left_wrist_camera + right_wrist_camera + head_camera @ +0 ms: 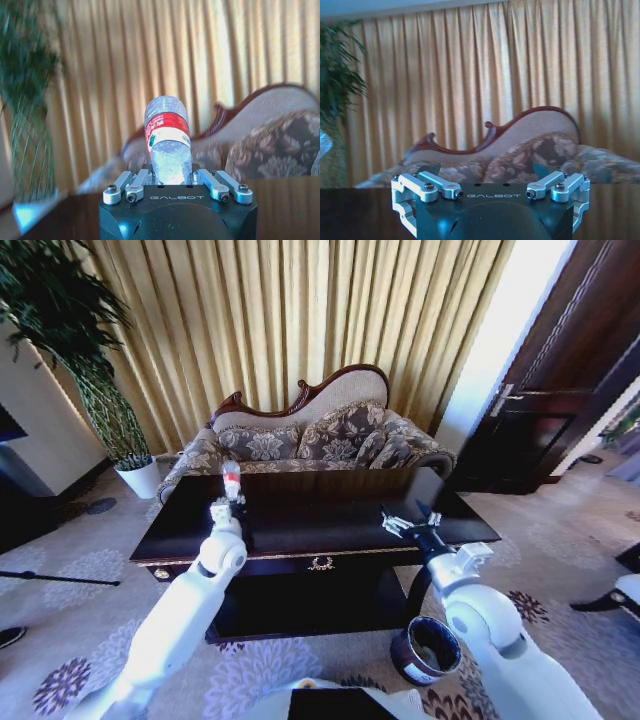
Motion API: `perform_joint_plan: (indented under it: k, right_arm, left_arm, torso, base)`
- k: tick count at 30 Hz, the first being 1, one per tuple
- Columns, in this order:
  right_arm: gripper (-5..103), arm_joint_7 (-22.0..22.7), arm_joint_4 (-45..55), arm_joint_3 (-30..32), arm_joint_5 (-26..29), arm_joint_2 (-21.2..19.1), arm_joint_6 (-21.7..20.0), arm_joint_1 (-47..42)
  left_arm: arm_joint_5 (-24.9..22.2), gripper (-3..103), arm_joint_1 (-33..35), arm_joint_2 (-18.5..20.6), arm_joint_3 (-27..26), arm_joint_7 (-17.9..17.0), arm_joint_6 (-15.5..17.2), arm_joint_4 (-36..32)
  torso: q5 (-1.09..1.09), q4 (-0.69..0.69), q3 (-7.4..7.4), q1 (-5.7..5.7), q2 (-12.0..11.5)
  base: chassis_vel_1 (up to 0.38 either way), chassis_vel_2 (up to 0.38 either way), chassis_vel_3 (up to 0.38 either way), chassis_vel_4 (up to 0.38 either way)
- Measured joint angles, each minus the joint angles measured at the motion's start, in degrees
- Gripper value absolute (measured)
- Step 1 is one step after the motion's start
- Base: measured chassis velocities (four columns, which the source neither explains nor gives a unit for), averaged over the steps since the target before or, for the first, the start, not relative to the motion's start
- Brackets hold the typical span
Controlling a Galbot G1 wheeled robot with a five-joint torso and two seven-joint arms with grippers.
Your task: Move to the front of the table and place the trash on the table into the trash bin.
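Observation:
The clear plastic bottle [231,481] with a red label stands upright in my left gripper [226,508], just above the left part of the glossy dark table [330,512]. In the left wrist view the bottle [167,135] rises between the closed fingers [131,181] of the left gripper [167,175]. My right gripper [408,522] hovers open over the table's right front part, and in its own wrist view the right gripper [486,171] has its jaws spread wide with nothing between them. The round dark trash bin [428,650] stands on the carpet by the table's right front corner.
A patterned sofa [320,440] stands right behind the table, with gold curtains beyond it. A tall plant in a white pot [140,477] is at the back left. A dark door [560,390] is at the right. Patterned carpet surrounds the table.

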Motion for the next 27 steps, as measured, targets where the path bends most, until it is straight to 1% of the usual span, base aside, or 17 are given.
perform_joint_plan:
  k: [2,3,4,5,7,8,9,10,12,13,14,16,18,20,22,23,27]
  right_arm:
    - [100,-0.1,-0.4,-1.0,3.4,-1.2,-0.2,2.0]
    - [100,-0.1,-0.4,-1.0,3.4,-1.2,-0.2,2.0]
    - [100,-0.1,-0.6,-1.5,4.9,-1.8,-0.3,2.8]
    - [100,-0.3,-1.0,-2.5,7.9,-2.6,-0.3,4.3]
    - [100,-0.4,-1.6,-4.6,12.3,-3.7,-0.4,6.6]
    - [100,-0.4,-1.8,-5.3,13.6,-3.9,-0.5,7.3]
    - [100,-0.4,-1.8,-5.3,13.6,-3.9,-0.5,7.3]
    - [100,-0.7,-2.3,-7.0,16.2,-4.3,-0.6,9.1]
    - [100,-1.7,-3.3,-9.7,19.4,-4.3,-1.0,12.0]
    - [100,-2.0,-3.6,-10.9,20.1,-4.1,-1.0,13.1]
    - [100,-2.0,-3.6,-10.9,20.1,-4.1,-1.0,13.1]
    - [100,-2.4,-5.1,-15.5,22.7,-3.2,-1.1,17.7]
    - [100,-2.5,-6.6,-19.3,23.8,-2.5,-1.2,21.6]
    - [100,-2.5,-7.2,-20.6,24.0,-2.2,-1.2,23.1]
    - [100,-2.5,-9.5,-25.2,24.7,-1.1,-1.2,27.8]
    - [100,-2.5,-9.5,-25.2,24.7,-1.1,-1.2,27.8]
    - [100,-2.5,-11.3,-28.9,25.0,0.6,-0.9,31.6]
  left_arm:
    - [4.6,30,1.1,1.8,-0.5,3.4,-3.1,-0.8]
    - [4.6,30,1.1,1.8,-0.5,3.4,-3.1,-0.8]
    - [6.4,30,1.6,2.7,-0.6,4.6,-4.3,-1.2]
    - [9.0,30,2.5,4.4,-0.6,6.5,-6.5,-1.9]
    - [12.7,30,3.9,7.0,-0.6,9.2,-9.6,-2.8]
    - [13.9,30,4.2,7.8,-0.7,10.0,-10.6,-3.0]
    - [13.9,30,4.2,7.8,-0.7,10.0,-10.6,-3.0]
    - [16.6,30,4.7,9.4,-0.7,11.8,-13.1,-3.2]
    - [20.4,30,4.8,11.7,-0.4,14.2,-16.6,-3.1]
    - [21.7,30,4.6,12.6,0.1,15.0,-17.8,-2.9]
    - [21.7,30,4.6,12.6,0.1,15.0,-17.8,-2.9]
    - [23.9,30,3.7,14.5,1.8,16.4,-20.5,-2.6]
    - [25.2,30,2.9,15.4,3.3,16.8,-21.6,-2.7]
    - [25.6,30,2.7,15.7,4.0,16.8,-21.8,-2.9]
    - [26.6,30,1.9,16.7,6.1,17.0,-22.0,-3.5]
    - [26.6,30,1.9,16.7,6.1,17.0,-22.0,-3.5]
    - [28.0,30,1.2,17.9,8.8,17.9,-22.5,-4.0]
  torso:
    - [0.00,0.00,0.00,0.00,0.0]
    - [0.00,0.00,0.00,0.00,0.0]
    - [0.00,0.01,0.00,0.00,0.0]
    - [0.00,0.00,0.00,0.00,0.0]
    - [0.00,0.00,0.00,0.00,0.0]
    - [0.00,0.00,0.00,0.00,0.0]
    - [0.00,0.00,0.00,0.00,0.0]
    - [-0.01,0.01,0.00,0.00,0.0]
    - [0.00,0.01,0.00,0.00,0.0]
    - [-0.01,0.00,-0.01,0.00,0.0]
    - [-0.01,0.00,-0.01,0.00,0.0]
    - [0.00,-0.01,0.00,0.00,0.0]
    - [0.00,0.00,0.00,0.00,0.0]
    - [0.00,0.00,0.00,0.00,0.0]
    - [-0.01,0.01,0.00,0.01,0.0]
    - [-0.01,0.01,0.00,0.01,0.0]
    - [0.01,0.01,0.00,0.00,0.0]
  base:
    - [0.000,0.000,0.000,0.000]
    - [0.000,0.000,0.000,0.000]
    - [0.000,0.000,0.000,0.000]
    - [0.000,0.000,0.000,0.000]
    - [0.000,0.000,0.000,0.000]
    - [0.000,0.000,0.000,0.000]
    - [0.000,0.000,0.000,0.000]
    - [0.000,0.000,0.000,0.000]
    - [0.000,0.000,0.000,0.000]
    - [0.000,0.000,0.000,0.000]
    - [0.000,0.000,0.000,0.000]
    - [0.000,0.000,0.000,0.000]
    - [0.000,0.000,0.000,0.000]
    - [0.000,0.000,0.000,0.000]
    - [0.000,0.000,0.000,0.000]
    - [0.000,0.000,0.000,0.000]
    - [0.000,0.000,0.000,0.000]
